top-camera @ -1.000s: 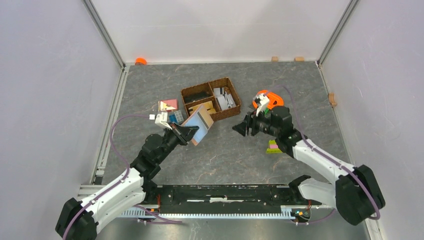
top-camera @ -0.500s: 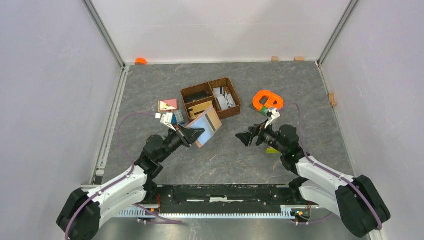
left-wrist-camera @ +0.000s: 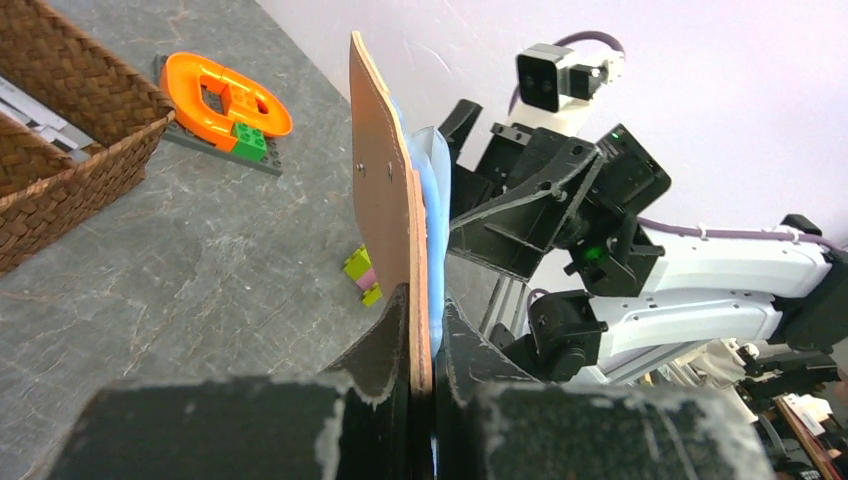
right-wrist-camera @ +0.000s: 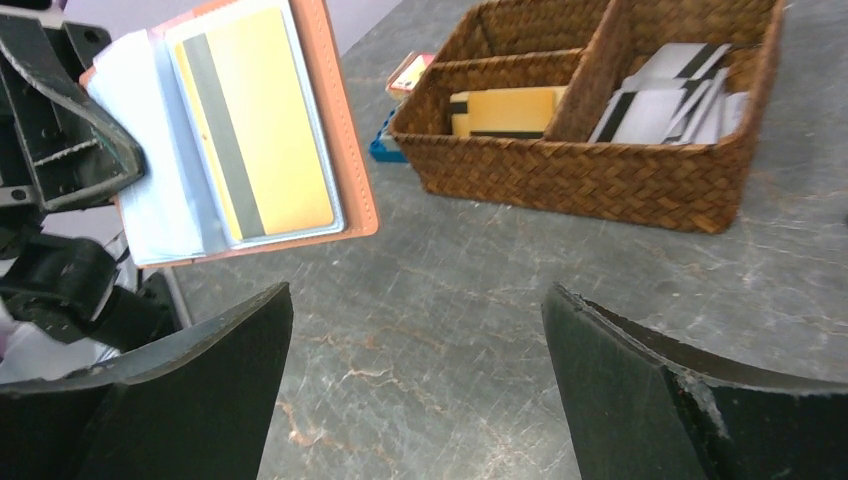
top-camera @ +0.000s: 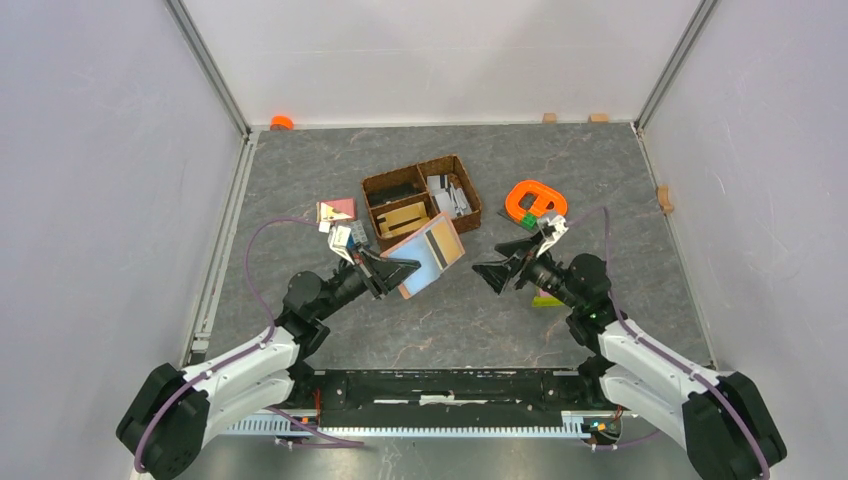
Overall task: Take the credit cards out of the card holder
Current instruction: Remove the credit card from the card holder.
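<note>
Looking through the right wrist camera, I see the right tool (right-wrist-camera: 417,300) spread as wide as it goes, both fingers empty, hovering over the grey surface (right-wrist-camera: 480,390). Up and to its left hangs the card holder (right-wrist-camera: 345,140), opened toward this tool, with a yellow credit card (right-wrist-camera: 265,130) bearing a dark stripe in its clear sleeve. The left tool (left-wrist-camera: 422,325) is clamped tight on the holder's near edge, its fingers pinching the leather and the pale blue sleeves and keeping it clear of the surface. Ahead and to the right of the right tool stands the woven divided basket (right-wrist-camera: 600,185). Its right compartment holds grey-white cards (right-wrist-camera: 660,100), its left one a yellow card (right-wrist-camera: 505,105). From above, the two tools face each other, apart, with the holder between them.
</note>
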Tool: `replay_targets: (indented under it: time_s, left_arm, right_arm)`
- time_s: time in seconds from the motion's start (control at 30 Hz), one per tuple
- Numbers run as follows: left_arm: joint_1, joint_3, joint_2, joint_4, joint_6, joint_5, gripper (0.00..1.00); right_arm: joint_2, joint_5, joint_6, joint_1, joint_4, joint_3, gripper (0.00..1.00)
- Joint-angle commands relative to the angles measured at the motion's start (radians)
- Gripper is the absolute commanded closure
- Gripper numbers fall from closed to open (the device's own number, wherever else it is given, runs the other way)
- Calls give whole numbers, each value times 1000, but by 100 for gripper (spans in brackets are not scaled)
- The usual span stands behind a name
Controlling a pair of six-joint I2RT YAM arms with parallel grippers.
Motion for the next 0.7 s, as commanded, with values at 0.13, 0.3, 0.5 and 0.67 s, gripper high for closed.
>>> replay_targets:
  time_s: [0.13, 0.3, 0.5, 0.67]
  left_arm:
    - [-2, 17, 5, 139, -34, 64, 98]
    - [-4, 17, 26, 166, -43, 81, 98]
    - [-10, 29, 99, 291, -97, 158, 98]
    - [-17, 52, 168, 339, -124, 207, 98]
  right_arm:
    - [39, -162, 58, -26, 124, 14, 2]
    - [75, -254, 151, -53, 244, -3, 2]
    - [137, -360, 306, -63, 494, -28, 2]
    - [151, -396, 357, -64, 600, -39, 2]
